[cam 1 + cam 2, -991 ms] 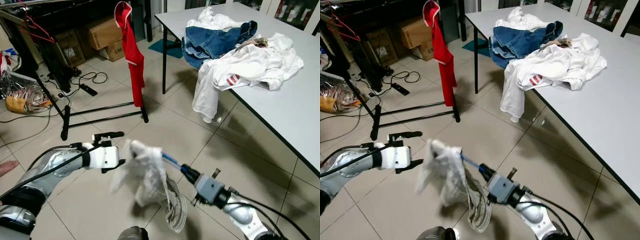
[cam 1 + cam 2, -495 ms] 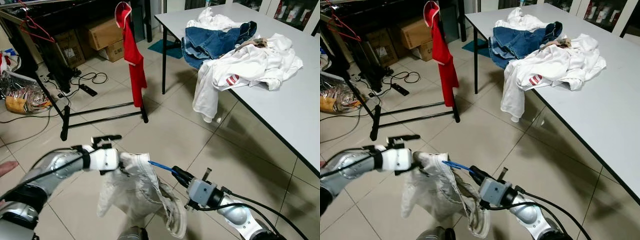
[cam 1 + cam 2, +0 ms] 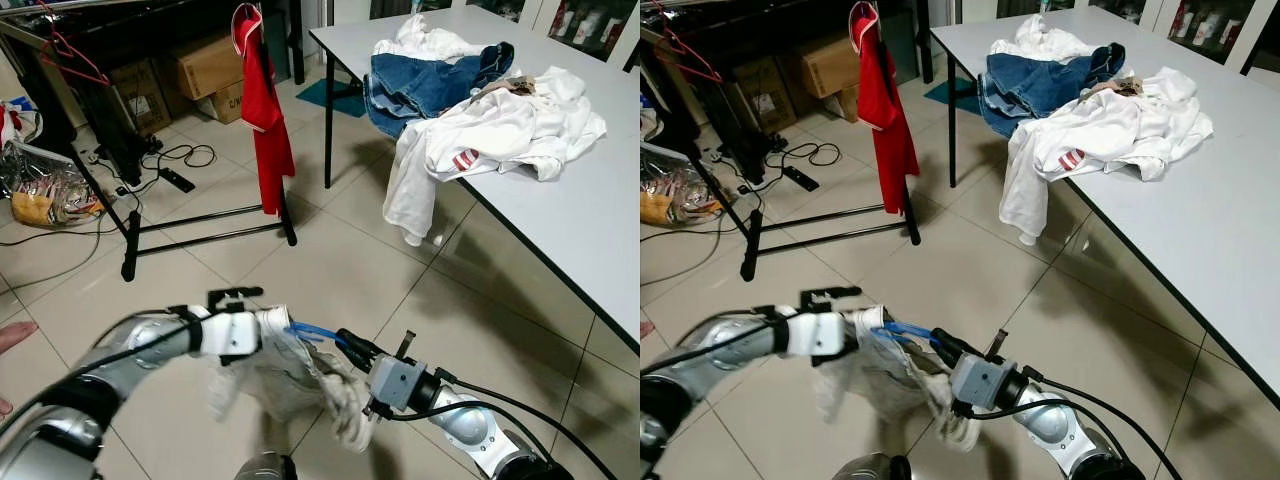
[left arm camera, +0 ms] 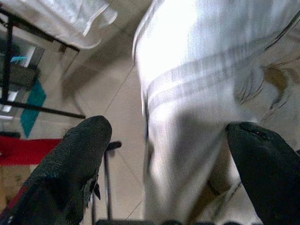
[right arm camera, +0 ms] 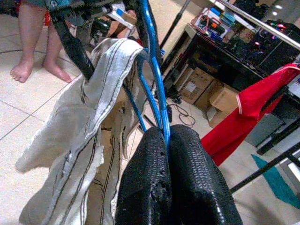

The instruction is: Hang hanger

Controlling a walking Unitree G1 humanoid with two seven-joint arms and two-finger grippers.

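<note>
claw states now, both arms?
Left claw: open, fingers either side of the white striped garment.
Right claw: closed on the blue hanger.

No legible text, brand, number or sign found. The cardboard box (image 3: 222, 100) on the floor beside the red garment carries dark printed marks on its front face, too small and blurred to read. The white garment (image 3: 497, 135) hanging over the table edge bears a red striped patch (image 3: 464, 159), with no lettering that can be made out.
</note>
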